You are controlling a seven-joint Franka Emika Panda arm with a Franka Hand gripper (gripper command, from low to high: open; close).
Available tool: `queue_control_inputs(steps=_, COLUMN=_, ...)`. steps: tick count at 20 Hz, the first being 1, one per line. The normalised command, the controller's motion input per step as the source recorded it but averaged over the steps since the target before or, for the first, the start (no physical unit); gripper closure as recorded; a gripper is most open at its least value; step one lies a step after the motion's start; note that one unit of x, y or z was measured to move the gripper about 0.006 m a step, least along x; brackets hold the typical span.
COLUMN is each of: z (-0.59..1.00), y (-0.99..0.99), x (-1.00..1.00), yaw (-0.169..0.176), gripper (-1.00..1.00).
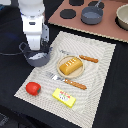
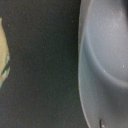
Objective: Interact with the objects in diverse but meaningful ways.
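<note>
The grey-blue two-handled pot [image 1: 36, 56] stands at the striped placemat's edge on the exterior view's left. My gripper [image 1: 37, 48] is lowered right over it, and its fingertips are hidden behind the white hand. The wrist view's right side is filled by the pot's curved wall [image 2: 102, 60] at very close range, with no fingers showing. A golden bread loaf [image 1: 70, 65] lies on a small plate [image 1: 60, 71] mid-mat. The red tomato [image 1: 33, 88] and the yellow butter block [image 1: 64, 98] sit near the mat's front edge. A grey pan [image 1: 92, 15] rests on the toy stove board at the back.
A knife [image 1: 75, 84] and another orange-handled utensil [image 1: 89, 59] flank the plate. The brown stove board [image 1: 107, 30] with black burners fills the back. A beige bowl [image 1: 123, 17] stands at the exterior view's far right. The black tabletop [image 2: 45, 70] surrounds the mat.
</note>
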Motion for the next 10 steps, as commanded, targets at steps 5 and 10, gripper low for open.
queue_control_inputs(steps=5, z=-0.21, y=0.0, x=-0.18, yaw=0.019, gripper=1.0)
queue_control_inputs(steps=10, z=-0.33, y=0.04, x=-0.03, yaw=0.02, gripper=1.0)
